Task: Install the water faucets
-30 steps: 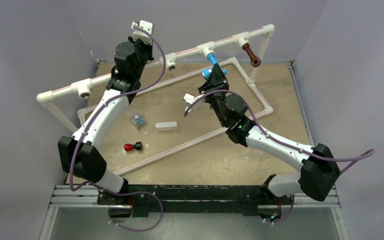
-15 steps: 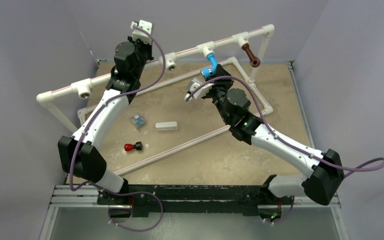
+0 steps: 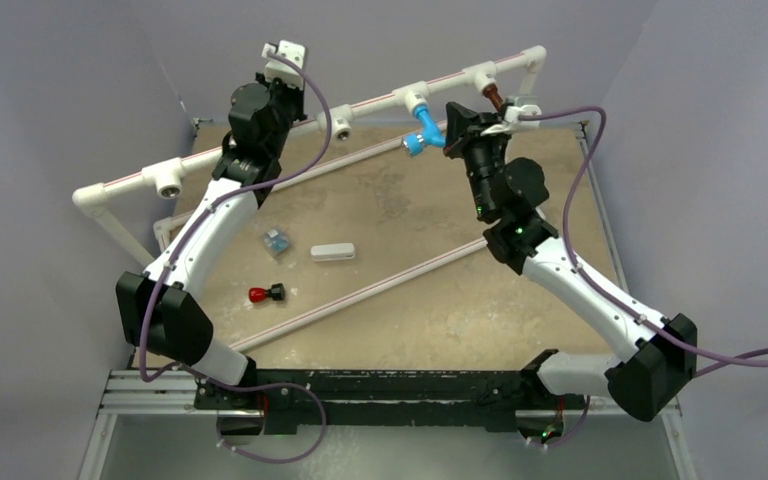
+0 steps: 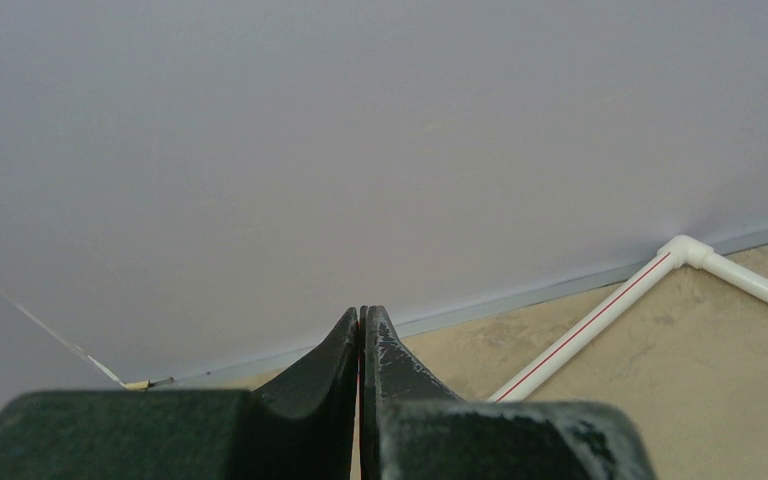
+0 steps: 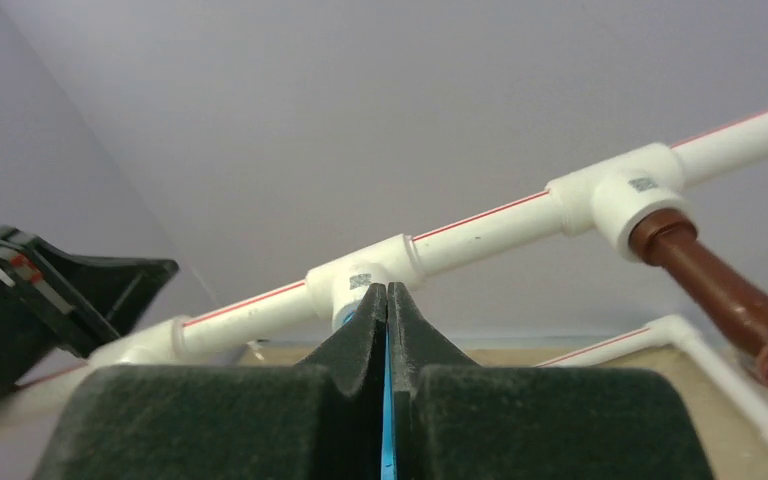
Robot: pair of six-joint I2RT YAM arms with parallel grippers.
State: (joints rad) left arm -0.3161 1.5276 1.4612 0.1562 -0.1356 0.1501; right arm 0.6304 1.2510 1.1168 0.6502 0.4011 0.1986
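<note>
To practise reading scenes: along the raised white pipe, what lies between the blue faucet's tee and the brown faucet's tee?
Only bare red-striped pipe, in the right wrist view; blue faucet left, brown faucet right.

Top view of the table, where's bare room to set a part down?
Free: the middle, between the white block and the right arm; also the near strip between the diagonal pipe and the arm bases. Crowded: left side around the block and red part, and the back rail by the blue faucet.

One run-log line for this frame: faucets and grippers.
faucets: blue faucet and brown faucet both in pipe-rail tees | left gripper: shut, empty | right gripper: shut, empty, beside blue faucet
</note>
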